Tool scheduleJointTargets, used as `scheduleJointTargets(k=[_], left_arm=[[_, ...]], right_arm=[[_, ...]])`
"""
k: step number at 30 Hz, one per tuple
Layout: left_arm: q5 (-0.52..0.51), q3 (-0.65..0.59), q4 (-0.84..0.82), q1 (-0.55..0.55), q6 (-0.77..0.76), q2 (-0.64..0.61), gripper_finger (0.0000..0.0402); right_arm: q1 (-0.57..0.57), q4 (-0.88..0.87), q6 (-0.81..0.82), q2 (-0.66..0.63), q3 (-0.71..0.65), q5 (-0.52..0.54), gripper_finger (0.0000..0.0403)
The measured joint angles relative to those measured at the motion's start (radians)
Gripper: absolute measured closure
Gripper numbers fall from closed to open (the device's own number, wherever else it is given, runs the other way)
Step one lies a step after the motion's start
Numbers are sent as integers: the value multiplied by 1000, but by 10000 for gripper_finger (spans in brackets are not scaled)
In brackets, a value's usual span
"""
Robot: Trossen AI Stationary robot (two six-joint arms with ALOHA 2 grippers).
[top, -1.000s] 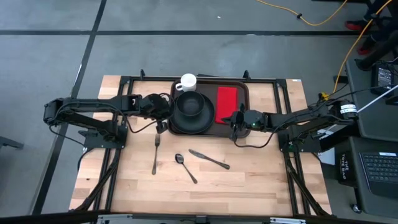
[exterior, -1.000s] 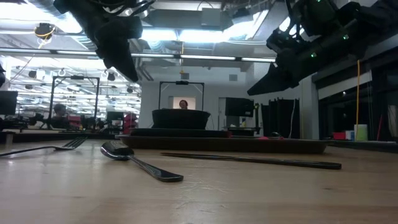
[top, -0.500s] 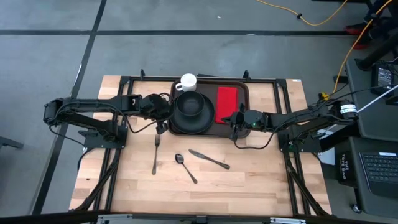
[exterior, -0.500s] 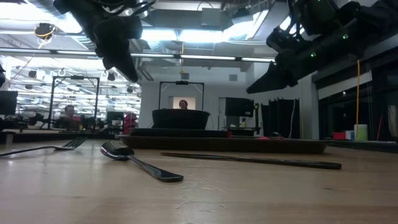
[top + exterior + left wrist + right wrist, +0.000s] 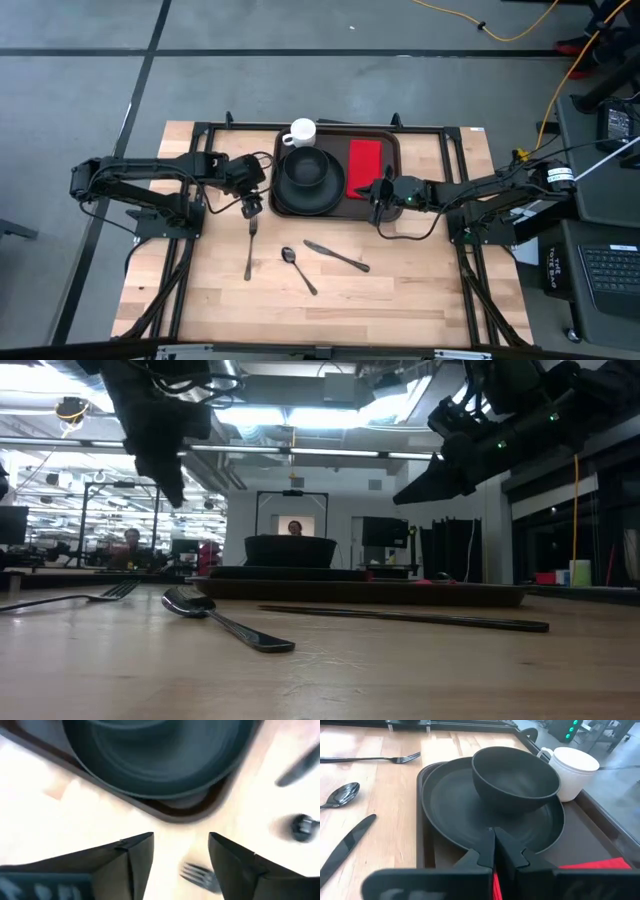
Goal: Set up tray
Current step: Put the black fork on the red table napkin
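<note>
We see the large dark brown rectangular plastic tray (image 5: 338,135) at the far middle of the wooden desk (image 5: 210,290), carrying a round black plate (image 5: 285,195), a black bowl (image 5: 305,167), a white mug (image 5: 300,131) and a red rectangular napkin (image 5: 364,166). We judge the tray stiff, smooth and somewhat slippery, and heavy with its load; its raised rim seems the best hold, ideally both short ends.

Our left gripper (image 5: 250,207) hangs just off the tray's near left corner above a metal fork (image 5: 249,247), fingers (image 5: 127,857) about half open, holding nothing. Our right gripper (image 5: 379,203) hovers at the near rim beside the napkin, fingers (image 5: 485,851) pressed together, empty.
</note>
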Motion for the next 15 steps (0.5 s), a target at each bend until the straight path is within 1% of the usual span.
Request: scheduleJointTargets(k=[3, 5, 9, 13, 15], left_arm=[[143, 12, -43, 27, -53, 5, 208], [213, 13, -50, 50, -40, 18, 206], [280, 13, -77, 114, 53, 52, 206], [311, 13, -85, 186, 147, 95, 206], [317, 13, -86, 209, 171, 123, 206]], right_arm=[[-1, 0, 3, 0, 0, 0, 398], [-1, 1, 2, 0, 0, 0, 396], [-1, 16, -6, 0, 0, 0, 388], [-1, 40, -36, 0, 0, 0, 394], [-1, 46, -53, 0, 1, 0, 397]])
